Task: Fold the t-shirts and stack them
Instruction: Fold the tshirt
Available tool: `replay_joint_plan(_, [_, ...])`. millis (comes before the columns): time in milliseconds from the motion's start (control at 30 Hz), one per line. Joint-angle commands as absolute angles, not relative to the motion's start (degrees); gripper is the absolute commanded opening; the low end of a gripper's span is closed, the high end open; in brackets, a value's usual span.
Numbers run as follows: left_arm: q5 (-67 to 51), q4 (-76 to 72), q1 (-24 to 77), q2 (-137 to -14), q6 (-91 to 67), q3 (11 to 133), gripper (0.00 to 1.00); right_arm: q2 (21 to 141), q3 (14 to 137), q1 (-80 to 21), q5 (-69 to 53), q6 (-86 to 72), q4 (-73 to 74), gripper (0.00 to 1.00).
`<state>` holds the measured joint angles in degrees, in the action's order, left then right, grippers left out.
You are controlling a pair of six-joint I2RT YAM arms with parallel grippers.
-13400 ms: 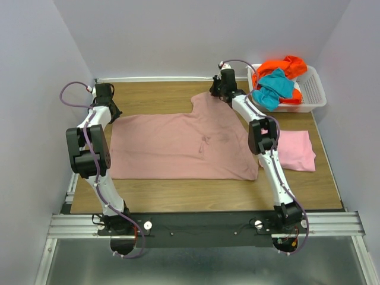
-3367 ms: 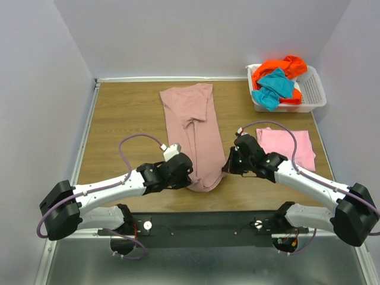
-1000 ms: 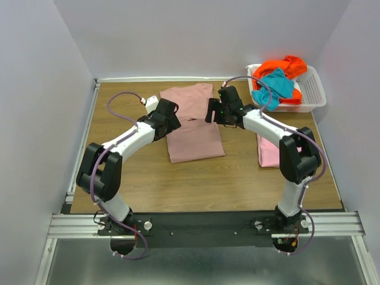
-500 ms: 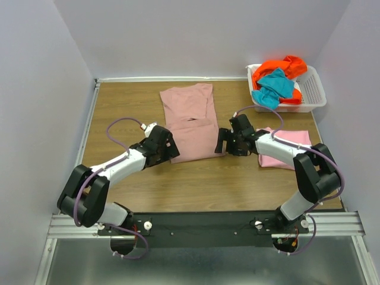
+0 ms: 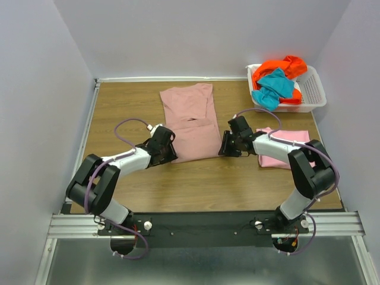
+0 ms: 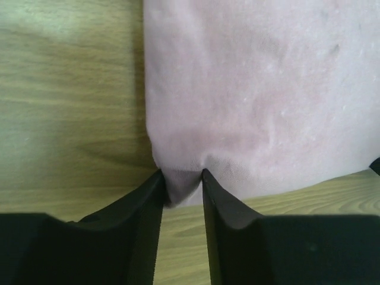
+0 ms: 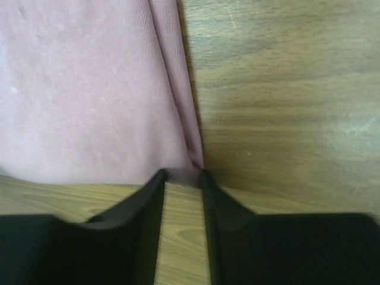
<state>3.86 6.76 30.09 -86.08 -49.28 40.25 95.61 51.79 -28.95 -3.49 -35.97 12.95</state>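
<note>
The dusty rose-mauve t-shirt point(image 5: 191, 127) lies folded into a narrow strip with its near half doubled over, in the middle of the table. My left gripper point(image 5: 171, 154) is closing on its near left corner, and the fabric point(image 6: 249, 107) bunches between the fingers point(image 6: 181, 181). My right gripper point(image 5: 223, 149) is closing on the near right corner, with the folded edge point(image 7: 95, 95) between its tips point(image 7: 183, 177). A folded light pink t-shirt point(image 5: 286, 152) lies to the right, under the right forearm. Orange point(image 5: 279, 65) and teal point(image 5: 275, 85) shirts sit in the basket.
The white slotted basket point(image 5: 313, 90) stands at the far right corner. Walls close in the table on the left, the back and the right. Bare wood point(image 5: 196, 184) shows between the shirt and the arms' base rail.
Both grippers came back from the shirt's far half to its near fold edge. In the last half second they settled onto the two near corners and began to close on them.
</note>
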Motion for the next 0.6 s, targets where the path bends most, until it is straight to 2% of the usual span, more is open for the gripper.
replay_joint_plan(0, [2.72, 7.03, 30.23, -90.17, -48.86, 40.34, 0.23, 98.35, 52.38, -29.00, -5.10, -36.30, 11.87, 0.31])
replay_joint_plan(67, [3.08, 7.21, 30.23, -90.96, -49.22, 40.34, 0.08, 98.26, 52.12, -29.00, -5.45, -36.47, 11.51, 0.21])
replay_joint_plan(100, [1.95, 7.21, 30.23, -91.31, -48.78, 40.34, 0.00, 98.00, 51.60, -28.92, -5.62, -36.65, 11.51, 0.08])
replay_joint_plan(300, [1.41, 8.35, 34.09, -85.98, -50.01, 37.27, 0.00, 91.51, 45.98, -29.00, -7.82, -38.40, 11.51, 0.03])
replay_joint_plan(567, [0.27, 15.81, 47.79, -71.56, -55.28, 31.91, 0.00, 68.93, 31.83, -29.09, -18.53, -40.43, 16.75, 0.01])
